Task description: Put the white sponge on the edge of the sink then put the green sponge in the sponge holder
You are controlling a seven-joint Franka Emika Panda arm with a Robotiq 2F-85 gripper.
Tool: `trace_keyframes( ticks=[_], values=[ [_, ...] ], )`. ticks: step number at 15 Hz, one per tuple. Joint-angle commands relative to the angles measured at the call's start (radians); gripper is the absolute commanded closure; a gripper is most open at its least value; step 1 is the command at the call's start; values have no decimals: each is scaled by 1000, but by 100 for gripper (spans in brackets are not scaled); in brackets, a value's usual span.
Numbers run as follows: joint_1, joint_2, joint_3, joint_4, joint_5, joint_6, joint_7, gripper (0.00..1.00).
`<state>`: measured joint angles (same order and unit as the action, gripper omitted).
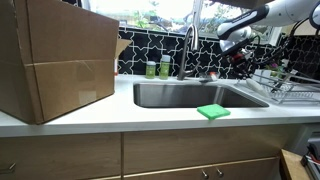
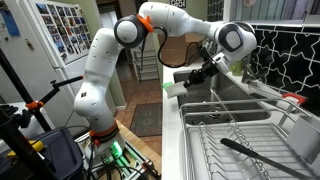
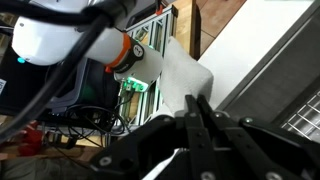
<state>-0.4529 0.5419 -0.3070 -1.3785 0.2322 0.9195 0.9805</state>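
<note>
A green sponge point(image 1: 212, 111) lies flat on the front edge of the sink point(image 1: 170, 96). My gripper point(image 1: 232, 46) hangs over the sink's front right part, away from the faucet point(image 1: 189, 48). In an exterior view the gripper point(image 2: 186, 80) points down and away, with a white sponge point(image 2: 172, 88) at its fingertips. In the wrist view the fingers point(image 3: 195, 103) are pressed close together on the white sponge point(image 3: 183, 72), which sticks out beyond them. I cannot make out the sponge holder for certain; small items point(image 1: 211, 75) stand by the faucet base.
A large cardboard box point(image 1: 55, 60) fills the counter beside the sink. Two green bottles point(image 1: 158, 68) stand at the back wall. A wire dish rack point(image 1: 290, 88) with a dark utensil point(image 2: 255, 156) stands on the sink's other side.
</note>
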Motion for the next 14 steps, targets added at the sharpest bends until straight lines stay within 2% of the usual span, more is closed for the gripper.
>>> trace_keyframes(
  ticks=[1,8,14],
  values=[
    [73,4,-31,-78,-50,38,24,95],
    [145,4,-35,-170,-77,119,90,95],
    [162,25,-29,-186,-98,109,108,94]
  ],
)
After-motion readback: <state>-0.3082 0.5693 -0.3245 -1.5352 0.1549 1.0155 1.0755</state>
